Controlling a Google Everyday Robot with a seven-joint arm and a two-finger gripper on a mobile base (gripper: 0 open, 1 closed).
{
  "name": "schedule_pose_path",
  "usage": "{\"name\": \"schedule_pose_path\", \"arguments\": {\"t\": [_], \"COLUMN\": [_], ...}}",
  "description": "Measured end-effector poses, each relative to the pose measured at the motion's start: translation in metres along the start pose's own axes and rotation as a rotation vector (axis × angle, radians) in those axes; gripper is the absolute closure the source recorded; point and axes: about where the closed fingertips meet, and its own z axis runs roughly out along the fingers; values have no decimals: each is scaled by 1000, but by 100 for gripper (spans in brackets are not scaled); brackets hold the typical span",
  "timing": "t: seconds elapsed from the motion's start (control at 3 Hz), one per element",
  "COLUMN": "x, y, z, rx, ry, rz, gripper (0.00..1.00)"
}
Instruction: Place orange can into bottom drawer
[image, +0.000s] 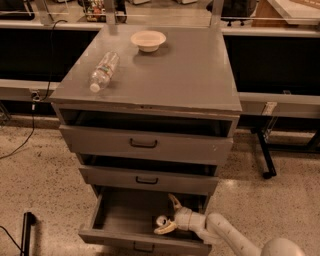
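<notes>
Because the bottom drawer (115, 236) is pulled well out while the two above it stand only ajar, the arm (227, 236) can reach in low from the front right. The gripper (166, 214) sits inside that drawer, toward its right side, with the fingers (174, 202) spread wide, one angled up toward the back and the other lying low near the front wall. The can (161, 220) is between them, silver top showing, close by the lower finger and apparently resting on the drawer floor. Nothing clamps it (whether that finger touches it I cannot tell). I judge this the release, with the placing all but done; a spread that wide would let the gripper draw back without dragging the can. The bottle (103, 71) and bowl (148, 40) sit up on the table (175, 80) and play no part.
</notes>
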Motion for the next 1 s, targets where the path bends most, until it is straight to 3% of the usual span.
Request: {"name": "schedule_pose_path", "arguments": {"t": [0.33,0.67,1.0], "x": [-7,-12,-10], "y": [4,14,29], "z": [-13,-49,-91], "rx": [10,35,80], "ry": [17,81,106], "rz": [-5,-17,19], "gripper": [0,0,0]}}
